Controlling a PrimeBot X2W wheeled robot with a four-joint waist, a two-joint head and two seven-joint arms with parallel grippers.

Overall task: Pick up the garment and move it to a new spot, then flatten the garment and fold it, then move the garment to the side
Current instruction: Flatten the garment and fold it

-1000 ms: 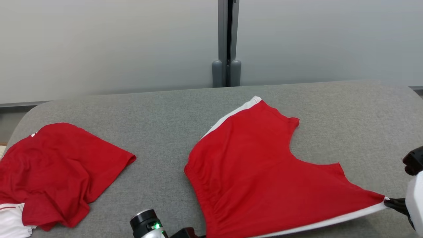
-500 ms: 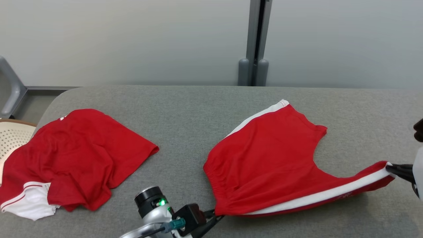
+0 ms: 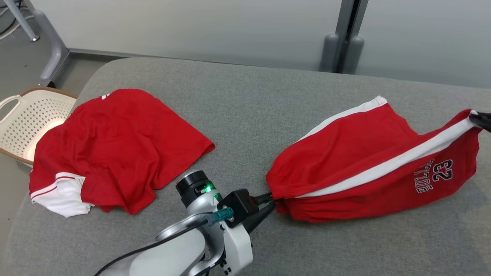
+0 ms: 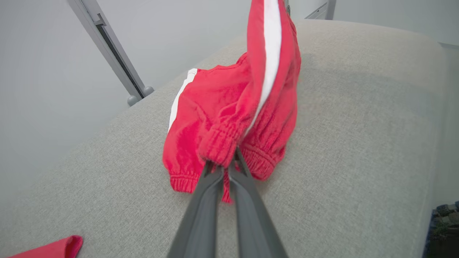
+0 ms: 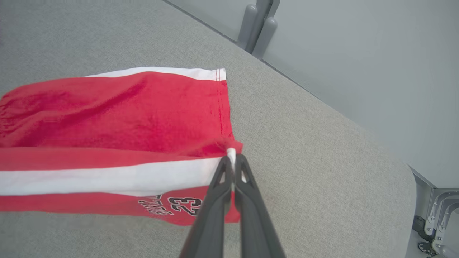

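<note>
Garment stretched over open cushion, left end effector clamped on waistband, right end effector on hem.

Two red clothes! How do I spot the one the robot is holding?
Look at the big grey table. On its right side are red shorts, pinched at both ends. Unlike the crumpled red shirt on the left, they show a long white stripe and "23".

My left gripper, low in the middle of the head view, points right, pinched tight on the shorts; its pale forearm leaves the bottom edge. My right gripper, at the right edge, clamps them too.
</note>
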